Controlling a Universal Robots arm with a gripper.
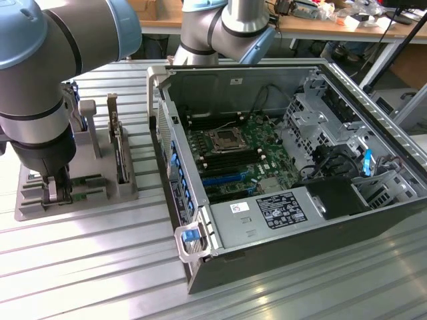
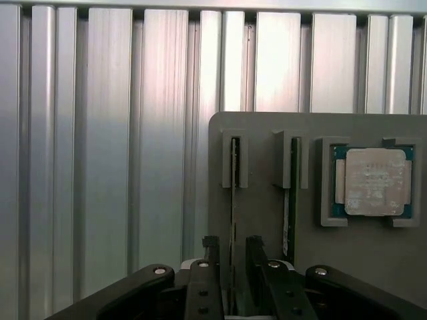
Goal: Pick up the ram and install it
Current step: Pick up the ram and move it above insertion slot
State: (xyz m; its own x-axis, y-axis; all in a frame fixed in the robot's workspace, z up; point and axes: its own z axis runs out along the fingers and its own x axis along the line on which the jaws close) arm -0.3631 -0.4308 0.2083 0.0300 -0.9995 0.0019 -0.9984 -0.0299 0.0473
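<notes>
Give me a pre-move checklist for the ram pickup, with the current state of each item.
1. The gripper is open: ok, the jaws stand apart.
2. The ram runs between the fingers: ok, a gap shows on each side.
3. The ram stands on edge in the holder: ok.
4. The second stick is apart from the fingers: ok, it stands in the next slot.
5. The case is open: ok.
6. The board slots are free: ok.

Ram seen edge-on, its faces hidden; gripper body cut off.
</notes>
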